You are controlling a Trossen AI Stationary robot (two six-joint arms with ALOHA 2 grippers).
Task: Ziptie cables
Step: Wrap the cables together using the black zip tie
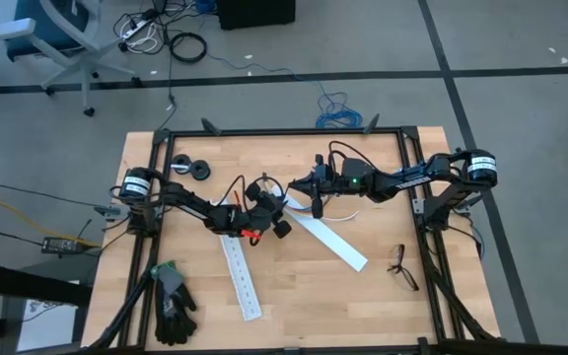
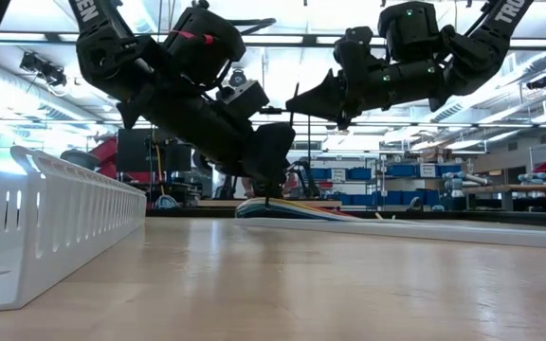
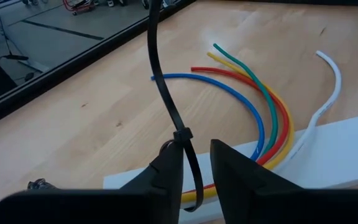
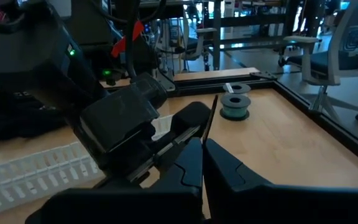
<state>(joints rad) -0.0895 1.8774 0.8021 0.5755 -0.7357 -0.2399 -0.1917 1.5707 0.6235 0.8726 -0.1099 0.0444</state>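
Both claws are at the ziptie (image 3: 166, 93), left claw (image 3: 194, 165) partly open near its head, right claw (image 4: 204, 149) pinching its tail; loop around the cables (image 3: 269, 118) seems formed, tightening remaining.

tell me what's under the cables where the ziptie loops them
The cables lie across a plain white strip on the table. The ziptie passes beneath; its underside is hidden.

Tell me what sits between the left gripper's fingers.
In the left wrist view, the ziptie, looped around the cables, passes between the left gripper fingers, its head right there.
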